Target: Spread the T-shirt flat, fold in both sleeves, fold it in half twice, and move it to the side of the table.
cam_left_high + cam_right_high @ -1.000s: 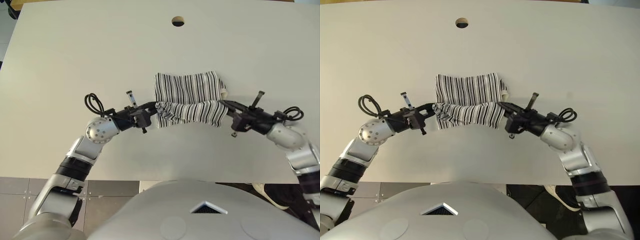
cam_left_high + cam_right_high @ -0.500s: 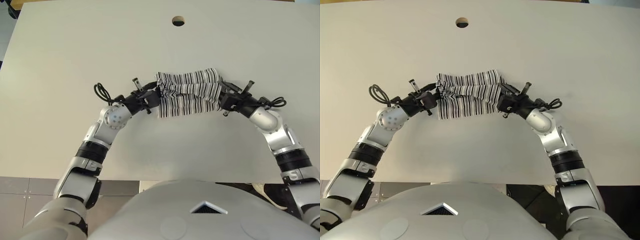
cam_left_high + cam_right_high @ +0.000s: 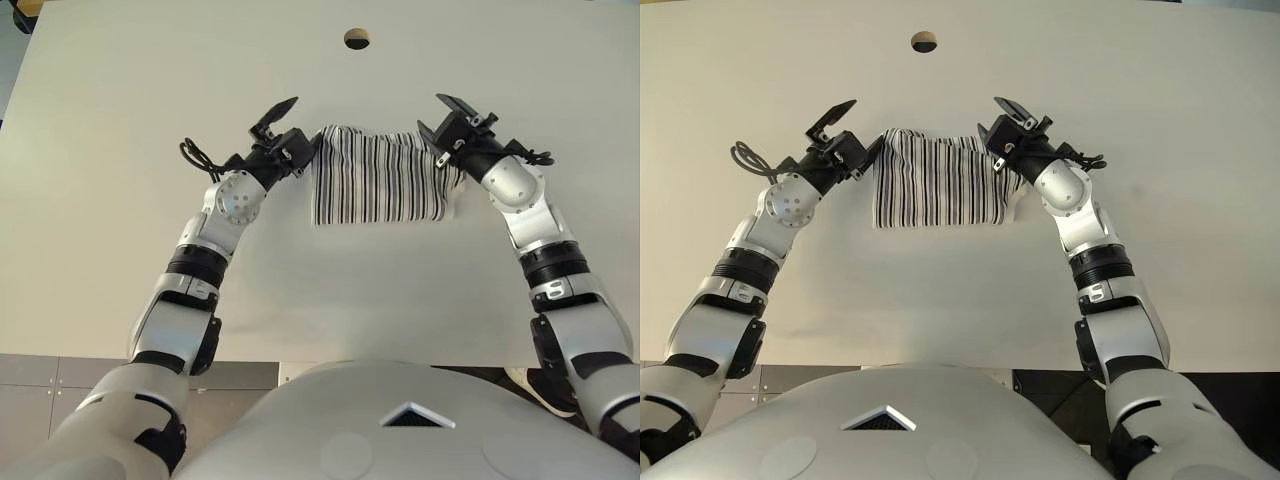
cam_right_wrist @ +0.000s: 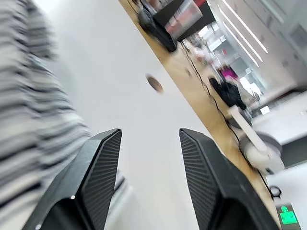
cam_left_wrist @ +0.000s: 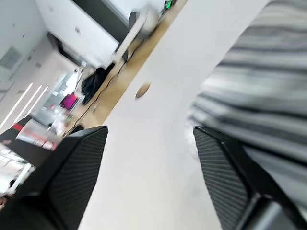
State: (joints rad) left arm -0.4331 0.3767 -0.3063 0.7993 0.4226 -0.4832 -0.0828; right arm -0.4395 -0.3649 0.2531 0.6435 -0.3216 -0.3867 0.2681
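The black-and-white striped T-shirt [image 3: 378,176] lies folded into a compact rectangle on the white table [image 3: 150,110], near its middle. My left gripper [image 3: 300,122] is open at the shirt's far left corner, one finger raised above the table and the other close to the cloth. My right gripper [image 3: 430,113] is open at the far right corner, holding nothing. In the left wrist view the left gripper [image 5: 149,129] shows bare table between its fingers, with the striped T-shirt [image 5: 259,96] beside one of them. The right wrist view shows the right gripper [image 4: 149,130] likewise open beside the T-shirt [image 4: 29,96].
A round cable hole [image 3: 355,40] sits in the table beyond the shirt. Bare tabletop stretches to the left, to the right and towards the near edge [image 3: 300,358]. Beyond that edge lies tiled floor.
Both grippers carried the shirt's near edge away from me and over onto its far edge, folding it in half. They then let go, opened and rose at the far corners.
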